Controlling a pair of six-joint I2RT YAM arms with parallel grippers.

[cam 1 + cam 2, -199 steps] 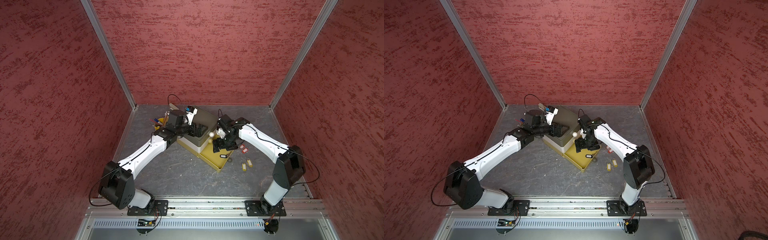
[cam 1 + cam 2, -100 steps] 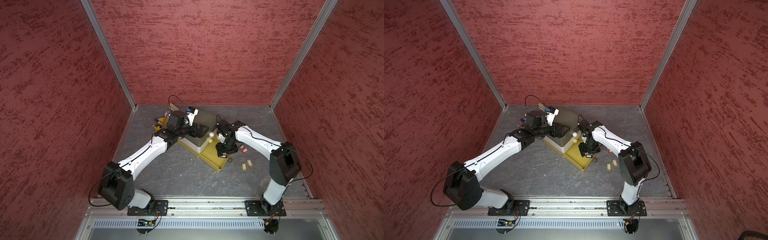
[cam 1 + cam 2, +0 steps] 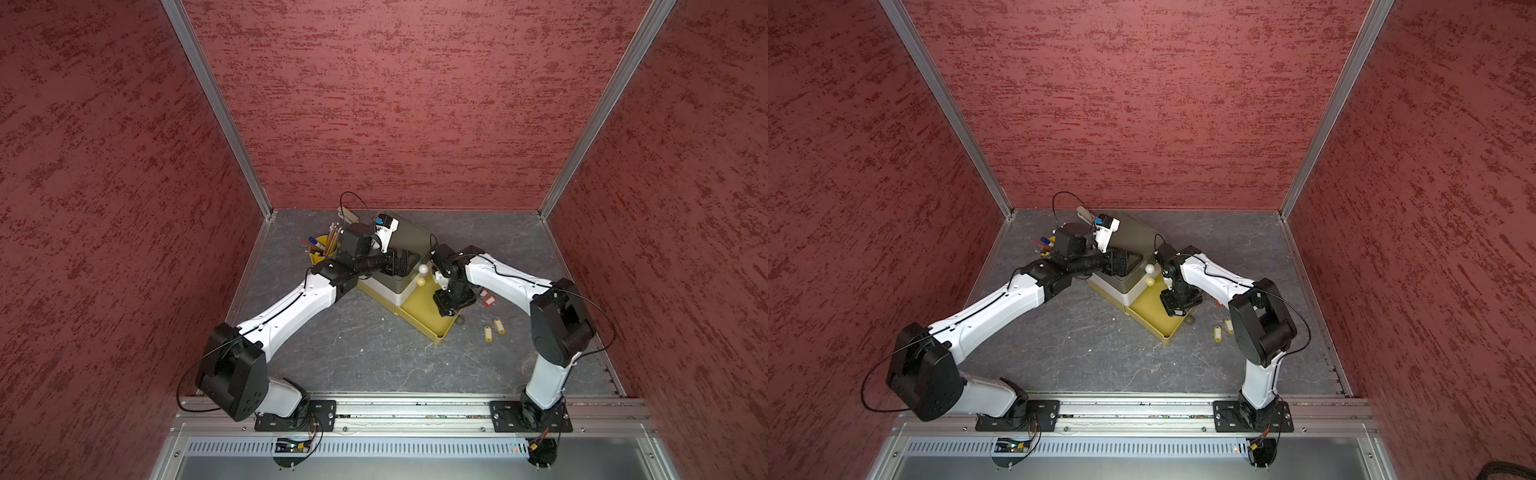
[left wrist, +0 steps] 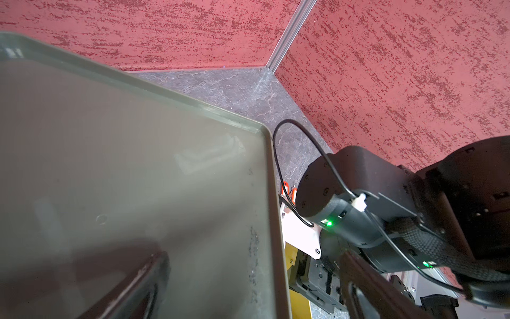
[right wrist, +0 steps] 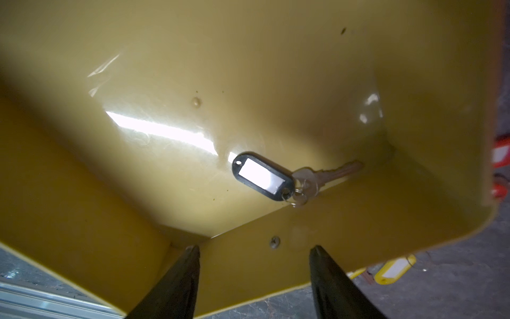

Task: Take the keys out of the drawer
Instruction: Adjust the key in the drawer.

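The yellow drawer [image 3: 415,320] stands pulled out of the grey drawer unit [image 3: 409,237]. In the right wrist view a key with a black tag [image 5: 260,179] lies on the drawer floor near a corner. My right gripper [image 5: 254,248] hangs open over it inside the drawer [image 5: 165,82], with nothing between its fingers; in both top views this gripper [image 3: 451,305] [image 3: 1177,307] covers the key. Two yellow-tagged keys [image 3: 488,333] [image 3: 499,325] and red-tagged keys [image 3: 490,300] lie on the floor to the right of the drawer. My left gripper [image 3: 399,264] [image 4: 252,287] is open astride the unit's top edge.
A yellow cup of pencils [image 3: 322,249] stands behind my left arm. The upper drawers' round knobs [image 3: 423,269] stick out just left of my right wrist. The yellow drawer's dark knob [image 3: 458,321] is at its front. Red walls close in on three sides.
My right gripper has come forward and down into the yellow drawer, and its jaws have narrowed a little. My left arm has stayed still on the unit.
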